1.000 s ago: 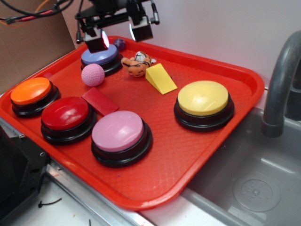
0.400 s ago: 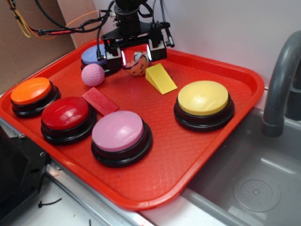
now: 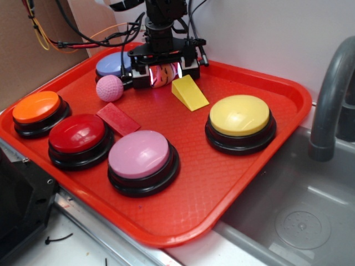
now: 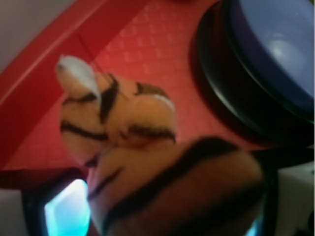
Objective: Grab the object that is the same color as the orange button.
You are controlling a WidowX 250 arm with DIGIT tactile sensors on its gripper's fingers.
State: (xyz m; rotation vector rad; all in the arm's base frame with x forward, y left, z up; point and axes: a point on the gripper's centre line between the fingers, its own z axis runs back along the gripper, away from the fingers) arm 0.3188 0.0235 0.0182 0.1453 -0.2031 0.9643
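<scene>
Tiger toy point(image 3: 161, 75) is sitting at the back of the red tray point(image 3: 244, 183), between the blue button point(image 3: 113, 65) and the yellow wedge point(image 3: 188, 93). Gripper point(image 3: 162, 73) is straddling it, fingers point(image 3: 138, 75) open on either side. Orange button point(image 3: 36, 107) is sitting well apart, at the tray's left edge.

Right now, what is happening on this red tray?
The robot's hand is down at the back of the tray, its fingers on either side of the small tiger toy. This toy has the color of the orange button at the left. The wrist view shows the tiger filling the space between the fingers. Whether the grip is already tight, I cannot tell.
</scene>
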